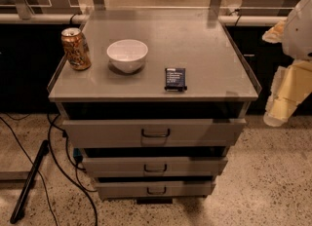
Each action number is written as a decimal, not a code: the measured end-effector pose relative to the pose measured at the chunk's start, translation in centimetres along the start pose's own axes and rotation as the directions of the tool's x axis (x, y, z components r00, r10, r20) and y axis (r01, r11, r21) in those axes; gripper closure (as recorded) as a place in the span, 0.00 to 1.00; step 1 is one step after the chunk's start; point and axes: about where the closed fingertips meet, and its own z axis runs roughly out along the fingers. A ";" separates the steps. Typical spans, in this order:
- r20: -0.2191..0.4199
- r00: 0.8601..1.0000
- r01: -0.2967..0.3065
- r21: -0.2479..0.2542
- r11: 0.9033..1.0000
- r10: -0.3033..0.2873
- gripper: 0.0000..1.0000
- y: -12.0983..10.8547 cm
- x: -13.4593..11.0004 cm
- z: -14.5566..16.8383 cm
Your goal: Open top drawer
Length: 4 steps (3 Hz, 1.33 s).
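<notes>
- My pincer hangs at 3 o'clock, off the right side; can't tell how wide it's set.
- The top drawer sits right under the surface, its handle about 9 o'clock from me, well apart.
- The handle's long axis runs 9-to-3, so I reckon the pull goes toward 6.

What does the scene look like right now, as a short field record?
top drawer: widest grey front of three
handle: dark loop at its centre, nothing touching it
gripper: far right of view, apart from handle
cabinet top: can left, white bowl middle, dark packet right
lower drawers: two narrower fronts beneath
</notes>
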 end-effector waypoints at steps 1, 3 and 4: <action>0.000 1.000 0.000 0.001 1.000 0.000 0.00 0.0 0.0 0.0; 0.044 0.999 -0.008 0.010 1.000 0.008 0.00 1.4 0.9 3.7; 0.053 0.998 -0.021 -0.022 1.000 0.022 0.00 2.6 1.5 6.7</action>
